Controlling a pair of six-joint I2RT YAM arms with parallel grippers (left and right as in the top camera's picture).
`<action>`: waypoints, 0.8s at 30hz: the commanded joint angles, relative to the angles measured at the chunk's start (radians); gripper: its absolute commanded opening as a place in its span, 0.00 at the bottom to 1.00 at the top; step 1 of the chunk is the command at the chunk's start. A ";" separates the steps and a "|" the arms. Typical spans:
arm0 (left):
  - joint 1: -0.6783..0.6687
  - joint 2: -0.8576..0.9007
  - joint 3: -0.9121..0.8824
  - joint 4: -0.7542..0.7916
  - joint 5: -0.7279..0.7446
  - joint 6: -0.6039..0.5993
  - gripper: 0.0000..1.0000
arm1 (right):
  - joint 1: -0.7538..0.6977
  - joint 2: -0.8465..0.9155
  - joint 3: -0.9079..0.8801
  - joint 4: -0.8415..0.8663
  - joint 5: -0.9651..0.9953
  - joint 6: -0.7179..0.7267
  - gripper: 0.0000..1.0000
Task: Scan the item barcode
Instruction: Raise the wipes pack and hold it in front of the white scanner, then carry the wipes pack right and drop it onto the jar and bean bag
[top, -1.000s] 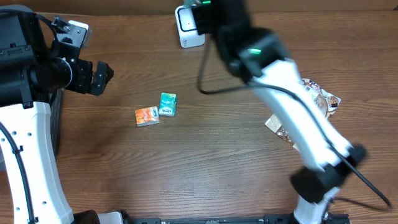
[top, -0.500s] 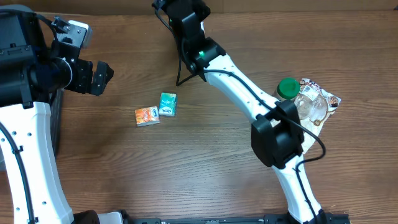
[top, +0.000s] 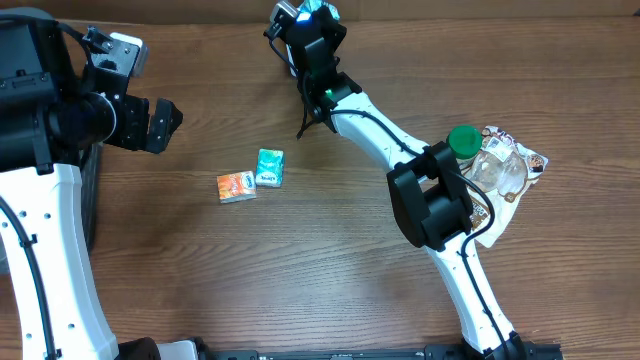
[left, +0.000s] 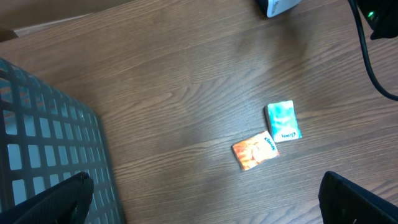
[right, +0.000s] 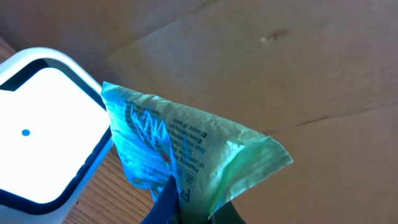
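My right gripper (top: 305, 18) reaches to the table's far edge. It is shut on a crinkly green and blue packet (right: 180, 143) with printed text. The right wrist view shows my right gripper (right: 186, 208) pinching the packet's lower edge, held up just beside the white scanner (right: 43, 130), whose lit face is at the left. In the overhead view the arm hides most of the scanner. My left gripper (top: 165, 120) hovers at the left, open and empty, with its fingertips (left: 62, 196) wide apart.
An orange box (top: 236, 186) and a teal box (top: 270, 167) lie side by side left of centre. A green-capped bottle (top: 462, 140) and snack packets (top: 515, 165) sit at the right. A grey basket (left: 43, 137) stands at the left edge. A cardboard wall (right: 280, 62) stands behind the scanner.
The right arm has swung down and left with the packet, bringing its gripper to the scanner and uncovering the pile at the right. The left arm has not moved.
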 joint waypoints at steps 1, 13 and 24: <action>0.002 -0.003 0.018 0.001 0.003 0.023 1.00 | 0.008 -0.015 0.010 0.028 -0.008 -0.004 0.04; 0.002 -0.003 0.018 0.001 0.003 0.023 1.00 | 0.026 -0.032 0.010 0.034 0.037 0.081 0.04; 0.002 -0.003 0.018 0.001 0.003 0.023 1.00 | 0.033 -0.306 0.010 -0.270 -0.012 0.475 0.04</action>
